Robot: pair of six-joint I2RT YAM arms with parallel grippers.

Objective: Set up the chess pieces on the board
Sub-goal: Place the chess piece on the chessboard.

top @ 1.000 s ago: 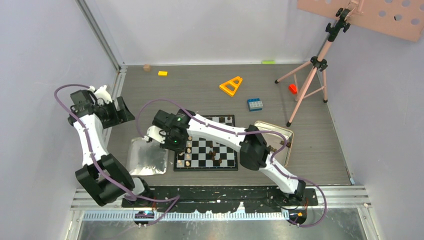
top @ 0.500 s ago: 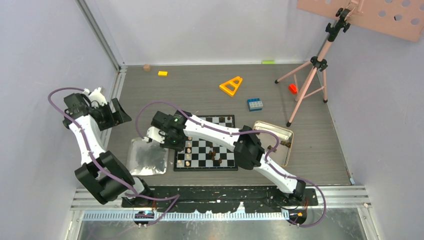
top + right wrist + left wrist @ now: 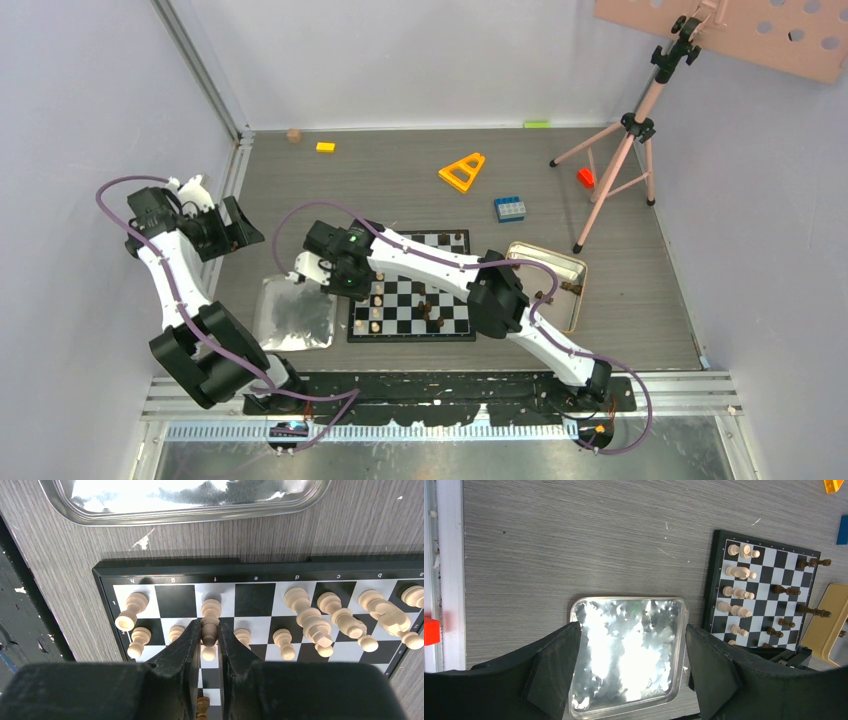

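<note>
Right gripper (image 3: 210,630): clenched on a light tan chess piece (image 3: 210,611); the fingers (image 3: 192,635) press it from both sides, with its rounded head showing just past the fingertips. The held piece stands over the chessboard (image 3: 172,600) within the two rows nearest the silver tray (image 3: 200,518), among the other light tan pieces (image 3: 305,612) lined along that edge; whether its base touches the square cannot be told.

Left gripper (image 3: 631,632): released, with the jaws wide apart and nothing between them; the left wrist view looks down past them onto the tray. In the top view the left gripper is raised at the left side of the table (image 3: 400,180), beyond the tray and well apart from the board.

Dark brown pieces (image 3: 785,590) stand on the opposite half of the board, toward the gold-rimmed tin (image 3: 556,272).

Change over the last second: the right arm's elbow sits slightly further left, and its wrist is slightly nearer the tray side; the left arm's wrist has drawn back toward the left wall, and its cable loop has shifted with it. Over the last half second neither arm shows a visible shift. Board, tray, tin and blue toy brick (image 3: 510,208) lie where they lay before.
</note>
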